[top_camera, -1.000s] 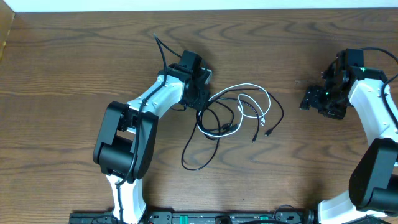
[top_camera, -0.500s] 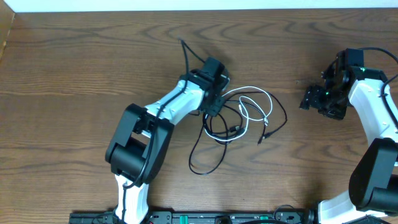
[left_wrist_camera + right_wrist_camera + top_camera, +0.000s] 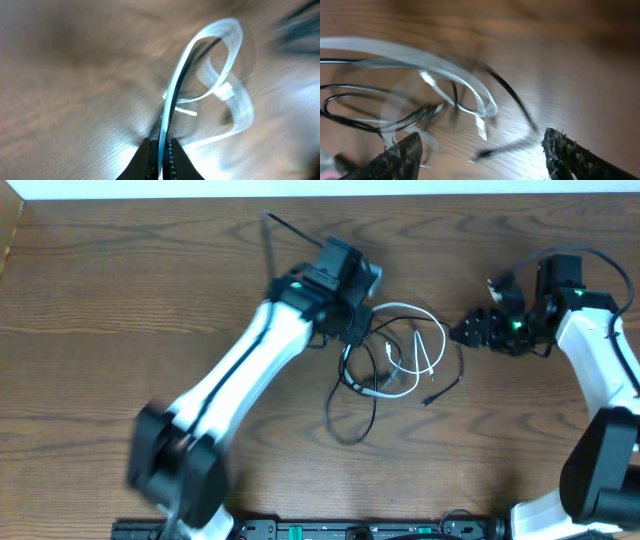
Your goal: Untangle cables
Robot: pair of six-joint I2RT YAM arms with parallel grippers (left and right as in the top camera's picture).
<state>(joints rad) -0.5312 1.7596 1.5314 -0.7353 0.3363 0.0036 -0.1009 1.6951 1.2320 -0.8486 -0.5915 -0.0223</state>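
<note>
The left gripper (image 3: 352, 336) pinches the tangle of thin black and white cords (image 3: 400, 307) at its 10 o'clock edge, mid wooden tabletop (image 3: 120, 280); the right gripper (image 3: 470, 332) gapes empty at 3 o'clock

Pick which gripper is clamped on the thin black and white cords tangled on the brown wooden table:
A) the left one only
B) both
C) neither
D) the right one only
A: in the left wrist view the left gripper is closed on a strand of the thin black and white cords, while in the right wrist view the right gripper has its fingers spread wide and closed on nothing.
</note>
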